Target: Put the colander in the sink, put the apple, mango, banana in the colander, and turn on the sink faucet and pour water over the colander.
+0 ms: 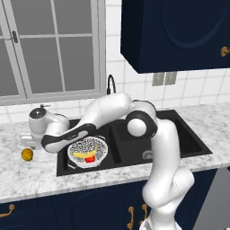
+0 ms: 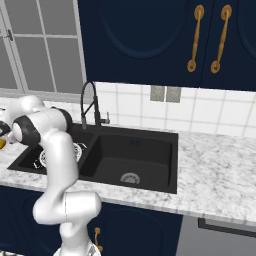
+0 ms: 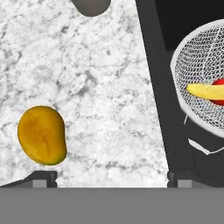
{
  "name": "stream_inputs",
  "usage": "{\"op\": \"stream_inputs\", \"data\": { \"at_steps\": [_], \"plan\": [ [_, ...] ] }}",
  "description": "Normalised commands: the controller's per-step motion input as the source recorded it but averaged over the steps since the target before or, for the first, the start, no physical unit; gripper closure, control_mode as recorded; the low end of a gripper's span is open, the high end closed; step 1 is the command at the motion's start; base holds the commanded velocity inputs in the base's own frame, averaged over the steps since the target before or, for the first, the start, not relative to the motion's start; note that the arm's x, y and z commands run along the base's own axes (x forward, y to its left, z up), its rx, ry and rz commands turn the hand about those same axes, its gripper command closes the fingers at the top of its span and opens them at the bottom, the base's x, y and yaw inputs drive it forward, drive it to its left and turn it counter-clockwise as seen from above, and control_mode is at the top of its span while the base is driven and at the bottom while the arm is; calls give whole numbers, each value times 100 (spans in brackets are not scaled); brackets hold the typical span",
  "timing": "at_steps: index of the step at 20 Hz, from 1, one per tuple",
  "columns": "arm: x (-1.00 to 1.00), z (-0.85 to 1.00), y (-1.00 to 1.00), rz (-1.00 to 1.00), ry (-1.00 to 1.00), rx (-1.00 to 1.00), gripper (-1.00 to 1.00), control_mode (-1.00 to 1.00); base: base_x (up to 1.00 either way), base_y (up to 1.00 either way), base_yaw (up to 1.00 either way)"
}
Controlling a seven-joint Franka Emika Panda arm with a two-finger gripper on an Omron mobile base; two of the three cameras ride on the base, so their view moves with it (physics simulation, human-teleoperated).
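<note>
- Jaws are standing spread wide with nothing between them; the two-finger gripper is hanging over the speckled grey-white marble counter, its two dark fingertips showing at about 6 o'clock in the hand view.
- Lying on that counter, at about 8 o'clock in the hand view, is the roundish orange-yellow mango, just above the left fingertip and not between the jaws; in the left base view the same fruit is sitting at 9 o'clock from the basin, apart from the rim.
- Sitting in the left basin of the black rectangular double-basin sink is the round white perforated colander, at 3 o'clock in the hand view.
- Resting inside the colander are the long curved yellow banana and the small red apple, touching each other, the apple partly under the banana.
- Rising behind the basins, at 12 o'clock from the sink, is the tall slim black gooseneck faucet.
- Reaching across the left basin towards 9 o'clock is the white arm.
</note>
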Motion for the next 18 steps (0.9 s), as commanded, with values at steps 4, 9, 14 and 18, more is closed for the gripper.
{"op": "stream_inputs", "data": {
  "at_steps": [4, 9, 14, 18],
  "plan": [
    [9, -1, 37, 10, -7, 1, -100, -100, 0, 0, 0],
    [0, -13, 26, 8, -6, 6, -100, -100, 0, 0, 0],
    [4, -19, 16, 6, -7, 5, -100, -100, 0, 0, 0],
    [4, -36, 3, 4, -5, 0, -100, -100, 0, 0, 0]
  ]
}}
